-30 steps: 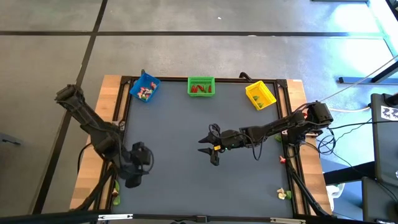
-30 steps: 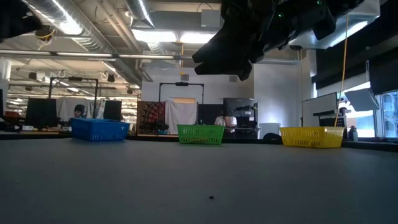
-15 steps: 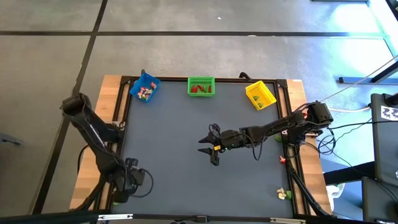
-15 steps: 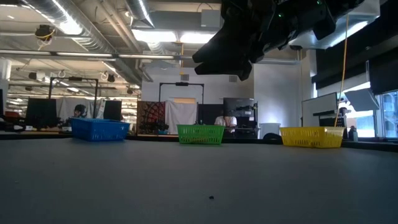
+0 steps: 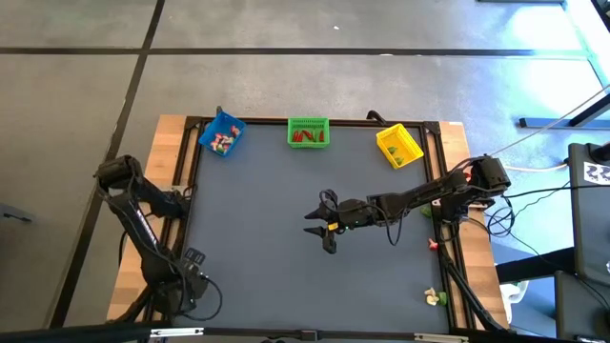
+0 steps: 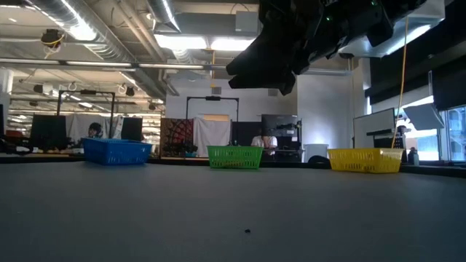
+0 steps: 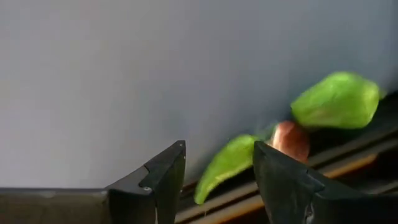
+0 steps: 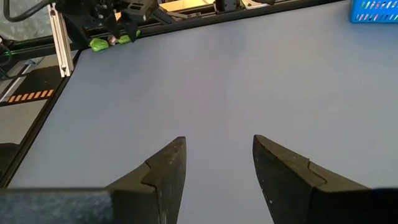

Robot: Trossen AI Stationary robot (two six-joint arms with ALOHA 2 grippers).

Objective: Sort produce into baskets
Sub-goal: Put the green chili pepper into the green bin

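Three baskets stand along the far edge: blue (image 5: pixel 221 134), green (image 5: pixel 308 131) and yellow (image 5: pixel 398 144), each with small pieces inside. My left gripper (image 5: pixel 183 291) is open at the near left corner. Its fingers (image 7: pixel 163 180) stand just short of a slim green piece (image 7: pixel 225 165). That piece lies beside a reddish piece (image 7: pixel 290 140) and a larger green piece (image 7: pixel 336 99), at the mat's edge against the frame rail. My right gripper (image 5: pixel 324 229) is open and empty above the mat's middle (image 8: pixel 214 162).
More pieces lie along the right rim: a green one (image 5: pixel 427 211), a red one (image 5: pixel 434 244), and a whitish and green cluster (image 5: pixel 436 298) near the front right corner. The dark mat (image 5: pixel 267 210) between the baskets and the grippers is bare.
My left gripper has gone toward the table's near edge, into the near left corner, and now stands over the pieces there. My right arm has kept still.
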